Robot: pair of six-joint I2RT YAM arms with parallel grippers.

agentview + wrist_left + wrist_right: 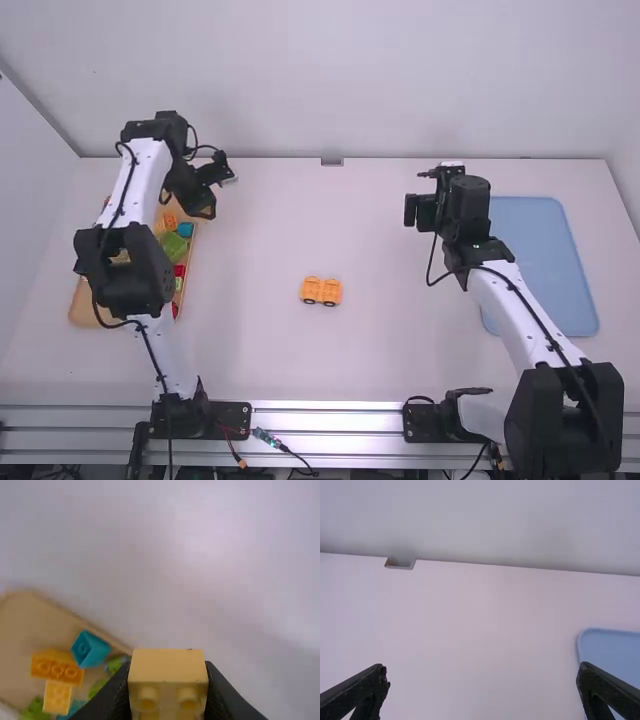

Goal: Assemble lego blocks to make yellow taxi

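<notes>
High view: An orange-yellow toy car sits on the table, between the left gripper and right gripper, nearer the arm bases than either. A wooden box of blocks lies beside the left gripper.

Left wrist view: The left gripper grasps a yellow block, near the box's teal block.

Right wrist view: Fingers spread wide, the right gripper holds nothing, a blue mat nearby.
</notes>
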